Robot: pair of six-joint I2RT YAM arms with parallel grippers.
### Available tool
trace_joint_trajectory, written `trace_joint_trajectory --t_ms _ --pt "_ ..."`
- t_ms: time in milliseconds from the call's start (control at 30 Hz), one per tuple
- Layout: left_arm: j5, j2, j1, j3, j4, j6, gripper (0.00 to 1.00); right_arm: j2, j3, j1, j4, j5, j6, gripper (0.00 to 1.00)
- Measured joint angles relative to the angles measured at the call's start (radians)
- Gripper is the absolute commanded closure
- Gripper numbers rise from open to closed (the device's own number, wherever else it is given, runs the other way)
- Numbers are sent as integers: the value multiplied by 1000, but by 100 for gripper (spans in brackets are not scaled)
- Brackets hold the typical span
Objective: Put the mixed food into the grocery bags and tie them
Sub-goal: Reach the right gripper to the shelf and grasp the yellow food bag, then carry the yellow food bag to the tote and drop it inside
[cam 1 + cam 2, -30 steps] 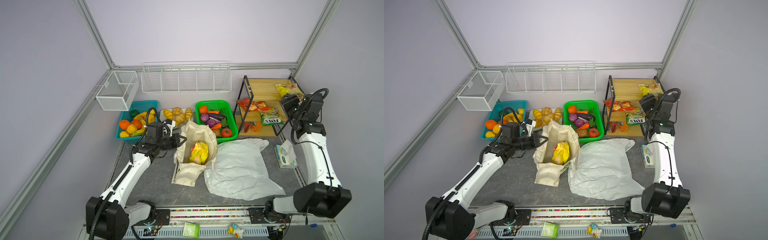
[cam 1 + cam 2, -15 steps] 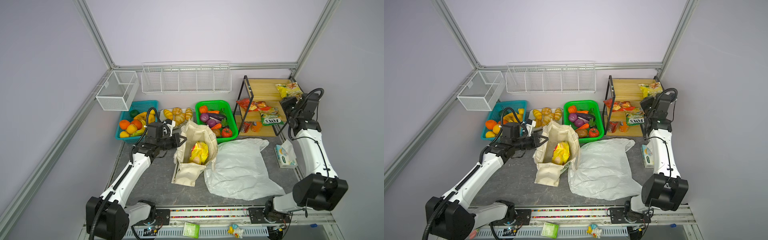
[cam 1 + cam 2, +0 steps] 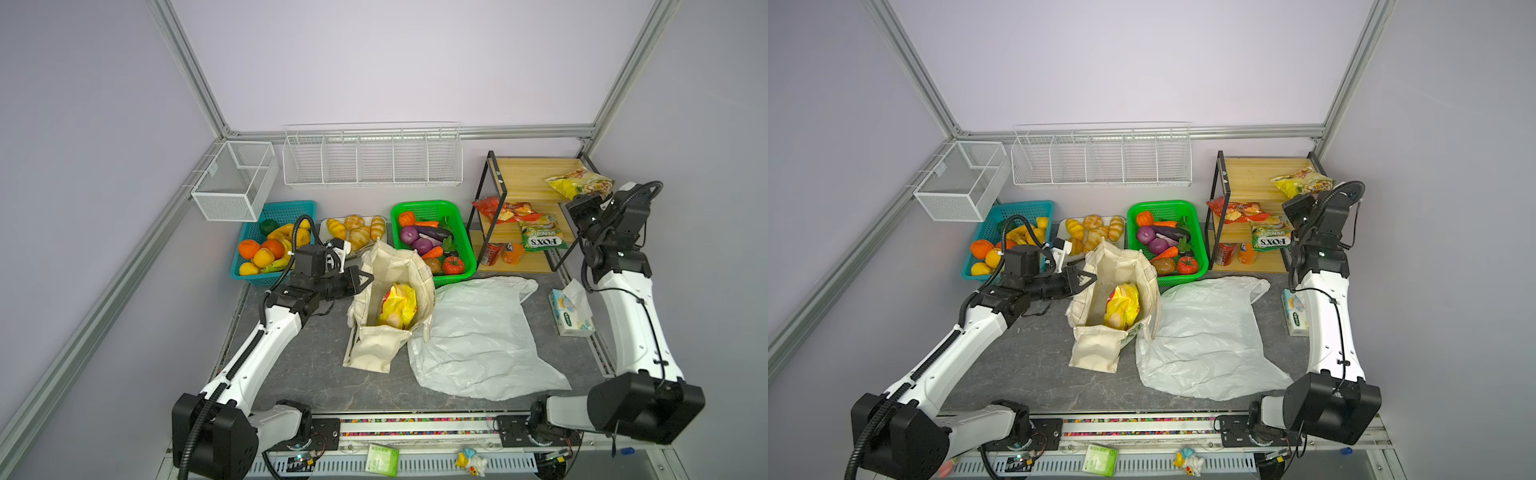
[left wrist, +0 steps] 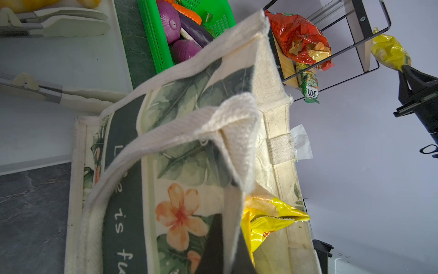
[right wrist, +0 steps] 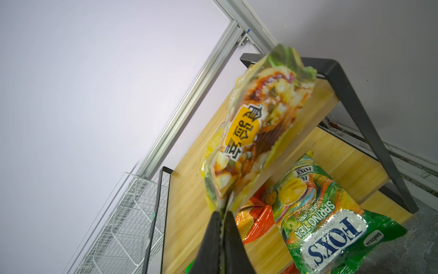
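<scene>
Both claws are shut. Our right claw (image 5: 222,214) pinches a corner of the big yellow crinkly snack packet (image 5: 258,132) at the top shelf of the black-framed wooden rack (image 3: 519,178), at two o'clock on the bench (image 3: 299,365). Our left claw (image 3: 365,279) grips the nine-o'clock rim of the cream canvas tote with the green leaf print (image 3: 384,349), holding its mouth open; a yellow chips packet (image 3: 399,305) sits inside. We judge the step to be fetching the second packet. Next we must lift it clear of the shelf and carry it toward eight o'clock, over the tote's mouth, before letting go.
</scene>
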Motion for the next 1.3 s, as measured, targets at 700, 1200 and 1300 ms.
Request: trace_joint_trajectory --t_ms 700,1200,1300 --pt "-1 -4 0 -11 12 0 100 -310 -62 512 -48 -338 -366 93" --pt "-9 -4 0 -11 11 1 100 57 19 946 -435 -368 -761 93" --pt "-13 -4 5 -11 11 1 100 96 22 955 -466 -343 -789 93"
